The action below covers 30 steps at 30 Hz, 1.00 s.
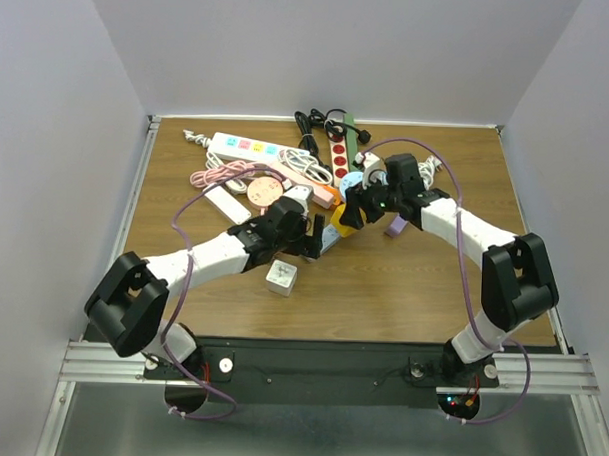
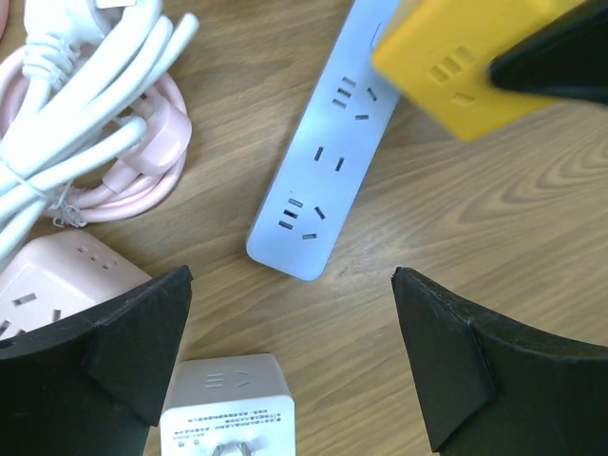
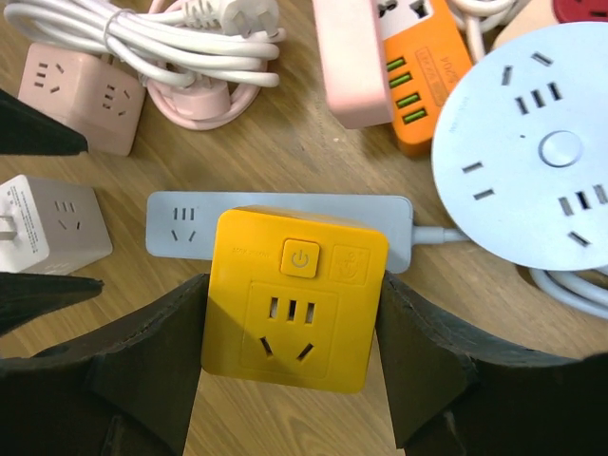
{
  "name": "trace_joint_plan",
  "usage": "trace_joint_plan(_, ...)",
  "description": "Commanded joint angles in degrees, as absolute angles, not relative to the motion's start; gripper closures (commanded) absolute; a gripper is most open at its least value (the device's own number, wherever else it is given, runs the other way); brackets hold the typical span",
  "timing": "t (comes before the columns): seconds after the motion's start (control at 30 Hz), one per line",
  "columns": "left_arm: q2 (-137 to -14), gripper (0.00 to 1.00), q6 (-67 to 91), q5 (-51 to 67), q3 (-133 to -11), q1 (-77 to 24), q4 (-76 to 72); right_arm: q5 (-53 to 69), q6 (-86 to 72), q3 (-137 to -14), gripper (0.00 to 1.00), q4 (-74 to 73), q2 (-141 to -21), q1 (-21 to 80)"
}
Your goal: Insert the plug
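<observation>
Right pincer: clamped on the yellow cube plug, one finger on each side.
Plug position: between the right fingers, over the grey power strip; touching or apart, cannot tell.
Left pincer: fingers apart, empty; the strip's end lies below, between the tips.
White cube: just beside one finger of the left pincer.

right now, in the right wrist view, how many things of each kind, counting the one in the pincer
cube adapters: 3 (yellow cube, pink cube, white cube)
power strips: 3 (grey strip, pink strip, orange strip)
round hub: 1
cable bundles: 2 (white cable, pink cable)
total: 9, leaving out a cropped red sliver at the top edge
</observation>
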<state>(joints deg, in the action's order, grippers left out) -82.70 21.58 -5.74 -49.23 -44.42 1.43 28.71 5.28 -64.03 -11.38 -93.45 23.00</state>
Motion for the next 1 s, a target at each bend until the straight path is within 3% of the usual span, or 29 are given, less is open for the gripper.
trace_joint_plan(0.0, -77.6, 0.01, 20.8, 2.3, -47.0, -40.6, -2.5, 28.7, 6.9, -67.3, 0.99, -7.0, -93.9, 24.9)
trace_joint_plan(0.4, -71.3, 0.01, 21.6, 4.7, -44.6, -29.1, -4.7, 27.3, 8.3, -69.5, 1.0, -7.0, -97.9, 27.0)
trace_joint_plan(0.97, -69.5, 0.01, 20.8, 6.0, -43.7, -25.6, -4.1, 24.4, 8.9, -68.0, 1.0, -7.2, -98.8, 28.6)
